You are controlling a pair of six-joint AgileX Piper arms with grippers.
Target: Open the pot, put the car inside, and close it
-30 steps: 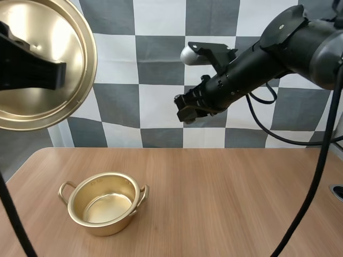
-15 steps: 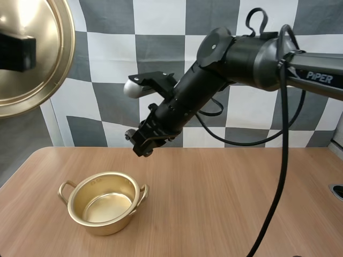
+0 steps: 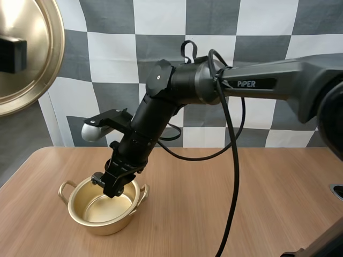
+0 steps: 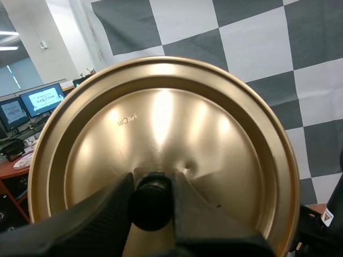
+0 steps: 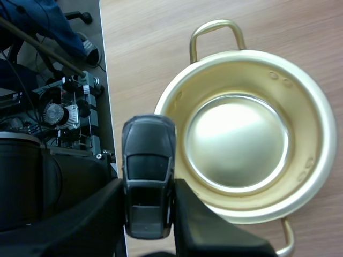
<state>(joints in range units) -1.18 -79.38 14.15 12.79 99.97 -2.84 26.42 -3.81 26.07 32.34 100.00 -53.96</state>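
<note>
Placing step: car brought to the open pot
The right gripper point(image 3: 111, 186), clamped on the dark car point(image 5: 148, 176), hangs over the rim of the gold pot point(image 3: 102, 224); the left gripper point(image 4: 153, 206) pinches the knob of the lid point(image 4: 214, 139), held high and well aside. Next move, as judged: centre the car over the bowl, then release
</note>
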